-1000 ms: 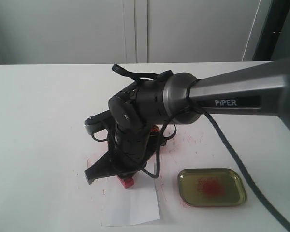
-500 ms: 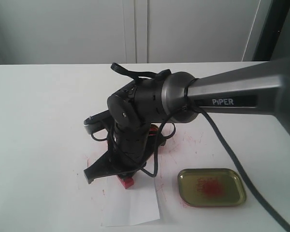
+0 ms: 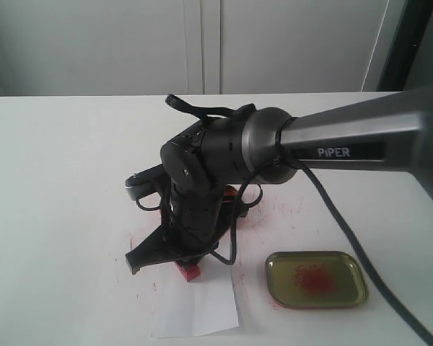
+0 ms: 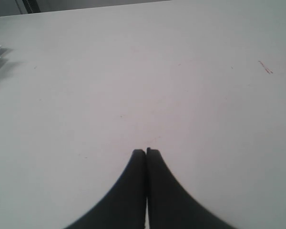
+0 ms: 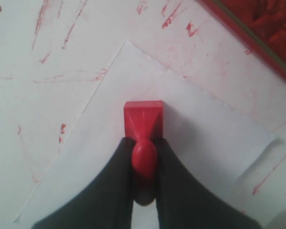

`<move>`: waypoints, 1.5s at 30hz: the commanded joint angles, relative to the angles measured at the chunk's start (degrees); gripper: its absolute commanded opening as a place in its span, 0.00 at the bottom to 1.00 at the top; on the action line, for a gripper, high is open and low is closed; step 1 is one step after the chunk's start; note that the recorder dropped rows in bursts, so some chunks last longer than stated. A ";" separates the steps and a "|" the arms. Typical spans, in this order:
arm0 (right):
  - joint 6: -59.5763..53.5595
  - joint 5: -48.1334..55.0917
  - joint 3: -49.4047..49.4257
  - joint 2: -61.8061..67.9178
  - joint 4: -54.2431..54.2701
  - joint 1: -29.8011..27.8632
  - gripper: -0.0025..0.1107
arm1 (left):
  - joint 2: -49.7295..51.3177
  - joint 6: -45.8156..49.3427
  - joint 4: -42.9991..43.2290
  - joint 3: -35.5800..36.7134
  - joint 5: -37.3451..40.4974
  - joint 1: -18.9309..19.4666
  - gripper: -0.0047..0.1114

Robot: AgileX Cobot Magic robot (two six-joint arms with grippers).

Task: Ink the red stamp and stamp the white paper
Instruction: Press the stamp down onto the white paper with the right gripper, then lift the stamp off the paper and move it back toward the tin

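My right gripper (image 5: 144, 143) is shut on the handle of the red stamp (image 5: 143, 119), whose square base rests flat on the white paper (image 5: 200, 143). In the exterior view the stamp (image 3: 189, 271) shows below the right arm's black wrist, at the top edge of the paper (image 3: 198, 306). The red ink tin (image 5: 262, 28) lies beyond one corner of the sheet, mostly hidden behind the arm in the exterior view. My left gripper (image 4: 146, 151) is shut on nothing, above bare tabletop; it is not seen in the exterior view.
A gold-olive tin lid (image 3: 316, 278) with a red smudge lies to the right of the paper. Red ink streaks (image 5: 62, 28) mark the white tabletop around the sheet. The right arm (image 3: 346, 144) crosses the scene from the right.
The right wrist has barely moved; the stamp stays in the same spot on the paper.
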 commanded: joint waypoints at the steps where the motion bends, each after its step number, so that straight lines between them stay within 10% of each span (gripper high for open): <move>1: 0.60 -2.24 2.59 2.48 0.40 0.08 0.02 | -0.02 -0.22 -0.33 0.10 -0.11 -0.36 0.04; 45: 28.01 -7.80 2.49 -10.01 -5.09 -4.55 0.02 | -0.02 -0.22 -0.33 0.10 -0.11 -0.36 0.04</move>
